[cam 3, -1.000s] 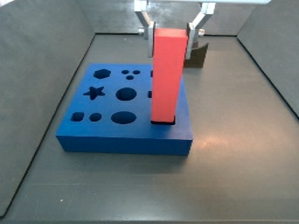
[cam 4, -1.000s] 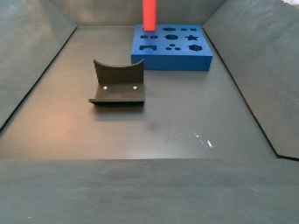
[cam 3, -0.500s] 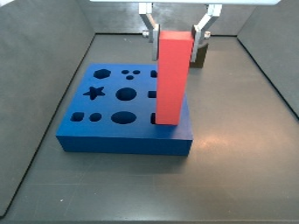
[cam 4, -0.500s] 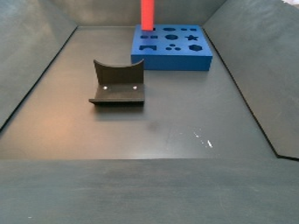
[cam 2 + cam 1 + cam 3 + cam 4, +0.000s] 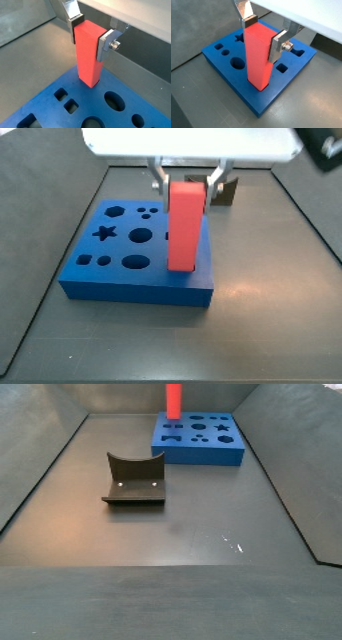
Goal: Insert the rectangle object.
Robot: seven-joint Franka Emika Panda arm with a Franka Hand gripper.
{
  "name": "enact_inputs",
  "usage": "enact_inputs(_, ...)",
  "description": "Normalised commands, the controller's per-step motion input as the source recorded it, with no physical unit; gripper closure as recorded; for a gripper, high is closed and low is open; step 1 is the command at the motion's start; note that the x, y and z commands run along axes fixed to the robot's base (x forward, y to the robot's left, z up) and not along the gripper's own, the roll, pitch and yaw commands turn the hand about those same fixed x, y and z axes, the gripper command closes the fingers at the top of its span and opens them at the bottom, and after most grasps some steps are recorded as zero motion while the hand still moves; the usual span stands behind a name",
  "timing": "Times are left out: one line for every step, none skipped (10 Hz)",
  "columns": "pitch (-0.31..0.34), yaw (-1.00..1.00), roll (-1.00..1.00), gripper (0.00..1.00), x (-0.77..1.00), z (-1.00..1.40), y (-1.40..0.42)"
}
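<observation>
Upright, the rectangle object (image 5: 259, 55) between the gripper (image 5: 263, 35) fingers.

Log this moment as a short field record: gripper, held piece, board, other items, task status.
gripper: gripper above the blue board, fingers shut on the bar's upper end
held piece: red-pink rectangular bar, upright, lower end at the board near its edge
board: blue board with star, round and square holes, flat on the floor
other items: fixture standing apart from the board in a side view
task status: the bar's lower end has entered a hole; whether fully seated cannot be told
</observation>
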Motion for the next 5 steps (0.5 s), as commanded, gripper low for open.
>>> enact_inputs(0.0, 0.0, 0.12, 1.0, 0.19, -0.6, -0.01)
enact_inputs(0.0, 0.0, 0.12, 1.0, 0.25, -0.55, 0.0)
enact_inputs(0.0, 0.04, 0.1, 1.0, 0.24, -0.41, 0.0)
enact_inputs(0.0, 0.0, -0.03, 1.0, 0.0, 0.0, 0.0)
enact_inputs(0.0, 0.0, 0.0, 1.0, 0.0, 0.0, 0.0)
